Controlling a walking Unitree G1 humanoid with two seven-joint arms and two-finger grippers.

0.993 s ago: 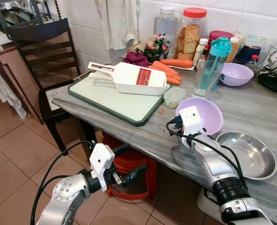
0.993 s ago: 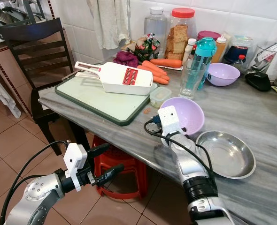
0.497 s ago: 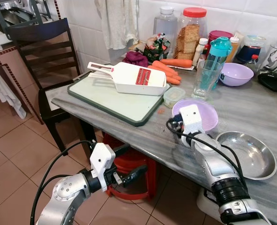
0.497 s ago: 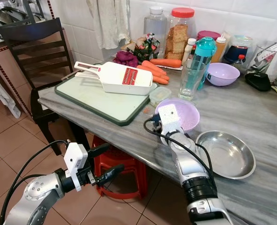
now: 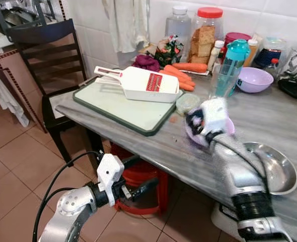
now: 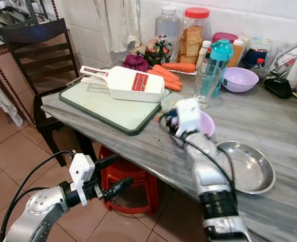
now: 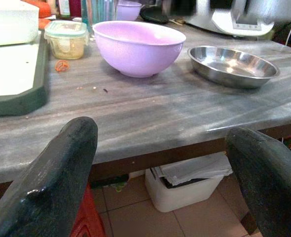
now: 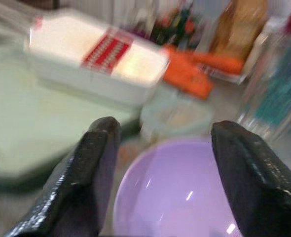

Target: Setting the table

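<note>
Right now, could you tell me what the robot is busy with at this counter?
The right tool hangs open above the purple bowl, which sits on the grey counter between a small lidded container and a steel dish. It holds nothing. The left tool waits open in front of the counter edge.

Grey marble-look table (image 5: 138,143), crowded. Green-edged cutting board (image 5: 123,103) flat at its near corner. Small lidded container (image 7: 66,39) beside the board, lilac bowl (image 7: 138,47) next to it, steel dish (image 7: 233,64) just beyond. Further back, a second lilac bowl (image 5: 254,79), a clear glass (image 5: 220,83), a teal bottle (image 5: 235,54), carrots (image 5: 181,75), jars (image 5: 204,35).
</note>
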